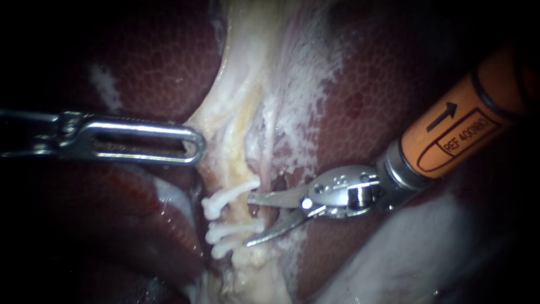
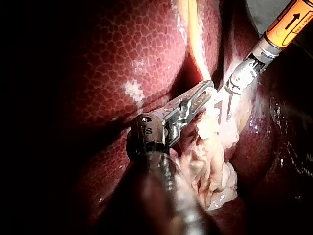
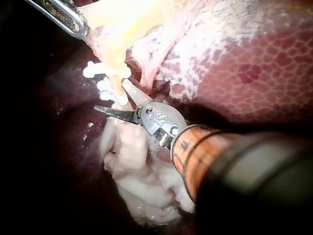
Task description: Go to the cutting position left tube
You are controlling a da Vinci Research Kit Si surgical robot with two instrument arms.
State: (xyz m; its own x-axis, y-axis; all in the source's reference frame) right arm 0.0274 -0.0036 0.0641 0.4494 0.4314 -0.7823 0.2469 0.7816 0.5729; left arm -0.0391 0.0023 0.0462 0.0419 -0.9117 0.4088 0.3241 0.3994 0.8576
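Orange-shafted right instrument [image 1: 250,220] holds its blade-like jaws apart at the clipped tube [image 1: 243,213], with the tips beside three white clips [image 1: 225,198]. Farther off, the left instrument [image 1: 194,147] has its jaws clamped on pale tissue [image 1: 228,112] over the dark liver [image 1: 163,62].

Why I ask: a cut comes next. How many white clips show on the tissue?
3. One clip lies by the right instrument's upper blade; the second just below, between the open blades; the third lowest, by the lower blade's tip. Tissue may hide others.
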